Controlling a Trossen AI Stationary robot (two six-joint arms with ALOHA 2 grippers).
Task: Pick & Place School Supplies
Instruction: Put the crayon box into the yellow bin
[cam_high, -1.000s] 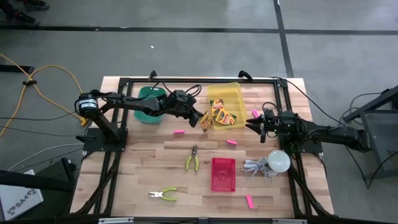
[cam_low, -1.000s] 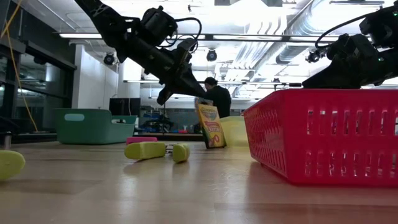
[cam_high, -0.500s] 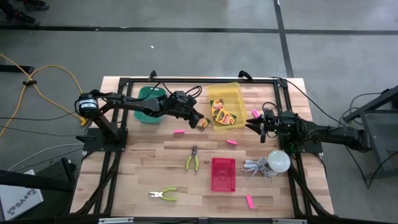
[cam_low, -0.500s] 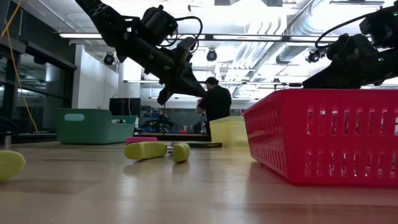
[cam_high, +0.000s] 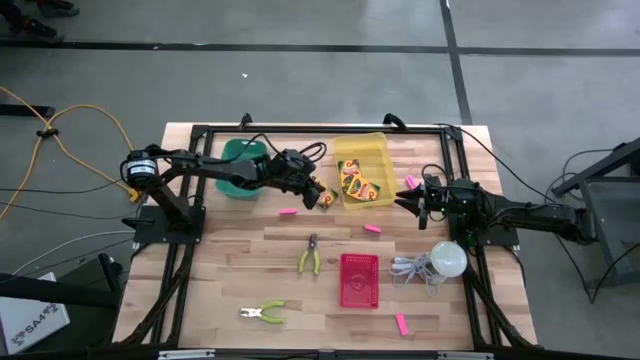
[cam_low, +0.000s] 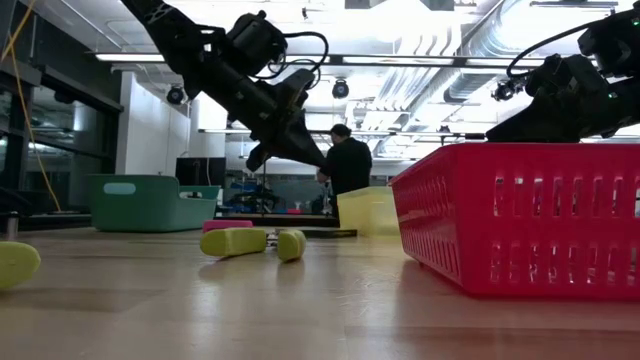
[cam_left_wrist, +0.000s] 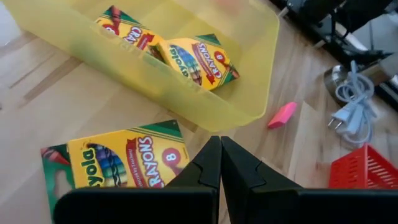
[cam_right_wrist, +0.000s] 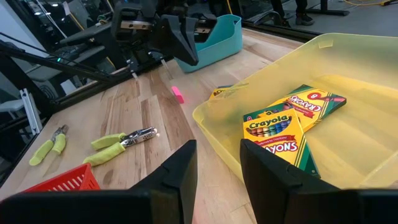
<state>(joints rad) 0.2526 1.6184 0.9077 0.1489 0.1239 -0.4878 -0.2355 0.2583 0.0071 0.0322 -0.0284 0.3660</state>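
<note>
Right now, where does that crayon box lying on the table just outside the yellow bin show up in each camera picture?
High view: crayon box flat on the wood, just left of the yellow bin.
Low view: a thin dark strip on the table, just left of the yellow bin.
Left wrist view: box in front of the shut left tool, apart from it.
Right wrist view: only a yellow edge behind the bin's far wall.
Shared landmark: the yellow bin.

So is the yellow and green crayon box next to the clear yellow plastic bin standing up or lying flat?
Lying flat. The left wrist view shows the crayon box face up on the wooden table, just outside the yellow bin; the shut left gripper hangs above it.
</note>
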